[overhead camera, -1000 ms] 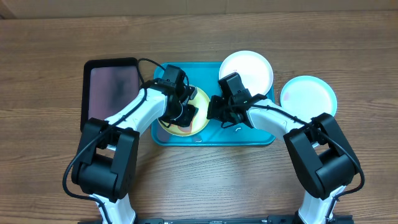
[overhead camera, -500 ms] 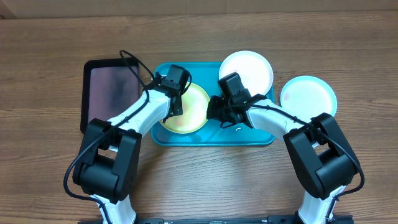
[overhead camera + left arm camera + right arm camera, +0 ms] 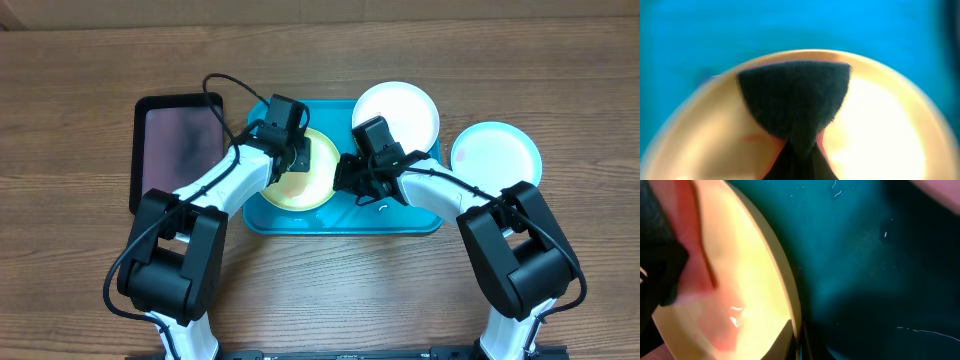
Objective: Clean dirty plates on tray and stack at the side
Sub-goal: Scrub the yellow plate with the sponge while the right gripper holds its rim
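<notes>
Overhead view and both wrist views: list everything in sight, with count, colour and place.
turquoise tray: one, turquoise, table centre.
yellow-green plate: one, yellow-green, in the tray's left half.
red smears: a few, red, on the yellow-green plate.
white plate: one, white, over the tray's far right corner.
light blue plate: one, light blue, on the table right of the tray.
black tray: one, black, left of the turquoise tray.
cloth pad: one, dark, against the yellow-green plate.
table: one, brown wood.
left end effector: shut on the cloth pad.
right end effector: shut on the yellow-green plate's right rim.
</notes>
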Action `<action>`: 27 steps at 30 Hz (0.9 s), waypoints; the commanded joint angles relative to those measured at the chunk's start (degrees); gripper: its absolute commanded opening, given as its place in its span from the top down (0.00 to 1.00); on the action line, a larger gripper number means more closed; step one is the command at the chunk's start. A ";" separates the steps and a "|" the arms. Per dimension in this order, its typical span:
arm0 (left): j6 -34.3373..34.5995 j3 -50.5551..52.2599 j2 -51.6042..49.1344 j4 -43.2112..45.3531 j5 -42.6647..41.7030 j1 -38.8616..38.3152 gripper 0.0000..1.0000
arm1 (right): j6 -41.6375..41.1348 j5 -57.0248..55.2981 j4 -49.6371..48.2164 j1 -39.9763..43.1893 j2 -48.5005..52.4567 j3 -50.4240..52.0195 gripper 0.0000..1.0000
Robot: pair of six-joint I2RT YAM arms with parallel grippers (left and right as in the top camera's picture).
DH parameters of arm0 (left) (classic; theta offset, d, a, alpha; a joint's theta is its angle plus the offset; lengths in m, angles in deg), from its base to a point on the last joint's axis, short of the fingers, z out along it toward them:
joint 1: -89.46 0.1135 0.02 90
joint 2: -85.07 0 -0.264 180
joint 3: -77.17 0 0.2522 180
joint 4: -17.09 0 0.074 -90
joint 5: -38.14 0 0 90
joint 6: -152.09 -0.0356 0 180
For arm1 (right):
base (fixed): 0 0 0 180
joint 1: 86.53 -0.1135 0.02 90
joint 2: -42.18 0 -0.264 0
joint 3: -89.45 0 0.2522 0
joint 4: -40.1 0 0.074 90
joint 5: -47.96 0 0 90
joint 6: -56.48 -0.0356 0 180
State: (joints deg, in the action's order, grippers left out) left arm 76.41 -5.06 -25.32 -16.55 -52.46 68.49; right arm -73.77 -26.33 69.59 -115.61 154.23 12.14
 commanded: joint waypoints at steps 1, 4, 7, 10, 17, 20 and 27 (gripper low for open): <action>-6.82 0.07 -0.87 -0.90 -18.78 -0.24 0.96 | 1.49 0.46 0.61 0.07 0.92 0.04 0.94; -6.86 0.07 -0.87 -3.15 -28.74 -0.28 0.96 | 1.49 0.48 0.61 0.07 0.92 0.04 0.94; -6.84 0.07 -0.87 -4.90 -30.14 -0.28 0.96 | 1.49 0.48 0.61 0.07 0.92 0.04 0.94; -1.29 0.07 -0.87 -6.38 -13.51 -0.28 0.96 | 1.49 0.52 0.63 0.07 0.92 0.04 0.94; 8.11 0.00 -0.87 -6.73 15.96 0.00 0.96 | 1.49 0.92 0.66 0.07 0.92 0.04 0.94; 8.68 0.00 -0.87 -7.91 26.43 -0.17 0.96 | 1.51 0.90 0.79 0.07 0.92 0.04 0.94; 8.46 0.00 -0.87 -18.60 19.65 -0.63 0.96 | 1.49 0.90 0.59 0.07 0.92 0.04 0.94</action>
State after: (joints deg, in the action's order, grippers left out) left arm 83.45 -5.19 -25.34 -30.98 -30.98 68.09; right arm -72.52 -24.96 69.83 -115.57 154.23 12.14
